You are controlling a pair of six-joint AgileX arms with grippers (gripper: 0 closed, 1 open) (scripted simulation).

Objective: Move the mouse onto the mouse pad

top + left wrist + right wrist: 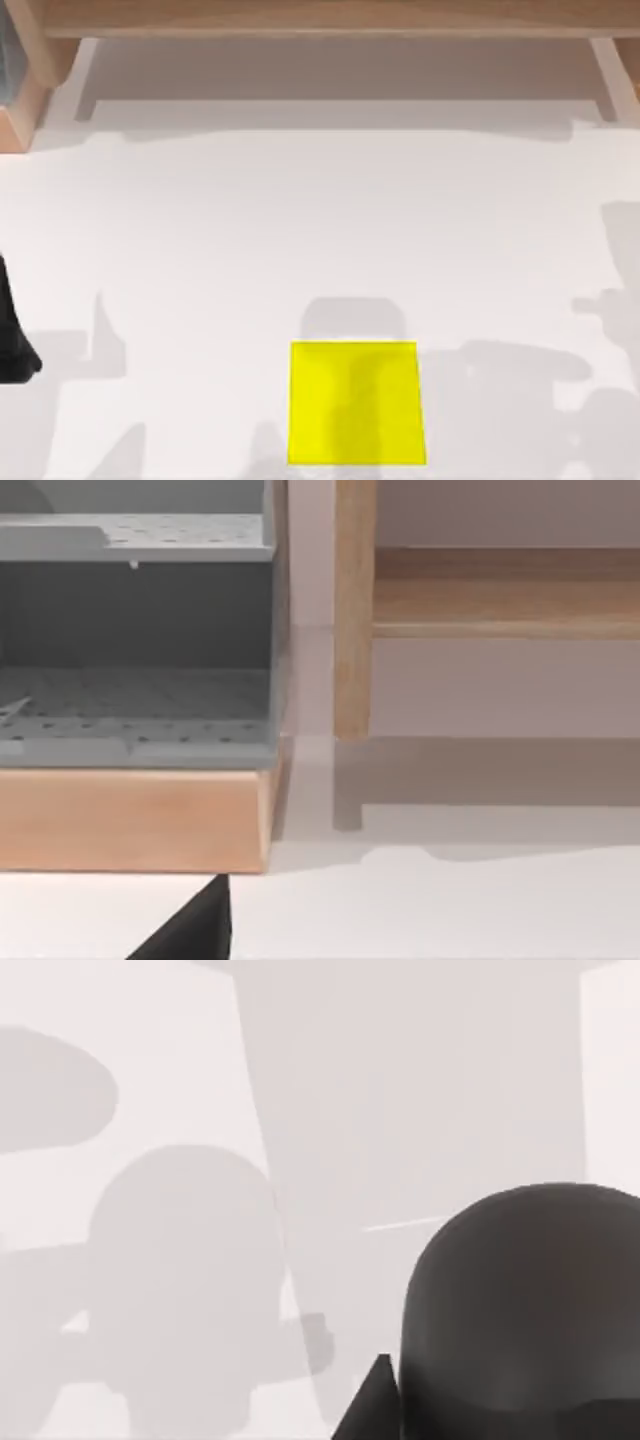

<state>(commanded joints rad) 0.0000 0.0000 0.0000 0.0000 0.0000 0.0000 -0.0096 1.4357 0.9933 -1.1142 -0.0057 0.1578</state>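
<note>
White table (200, 230) stretched across the top view, with a wooden shelf frame (320, 18) along its far edge and soft grey shadows over its near half. The mouse pad (355, 403), flat and bright yellow, lay at the near edge of the table, about midway between left and right, with a shadow across it and nothing resting on it.

At the table's left edge stood the dark bulk of the left arm (12, 345), well apart from the pad. In the left wrist view a black wedge of the left claw (195, 935) showed above the white surface, facing a grey perforated rack (135, 690) on a wooden base (130, 820). Whether that claw was apart or together could not be told.

In the right wrist view a dark grey rounded body, seemingly the mouse (520, 1310), sat close to the camera, just beside a black sliver of the right claw (372, 1405), with shadowed table behind. That claw's state could not be told either.
</note>
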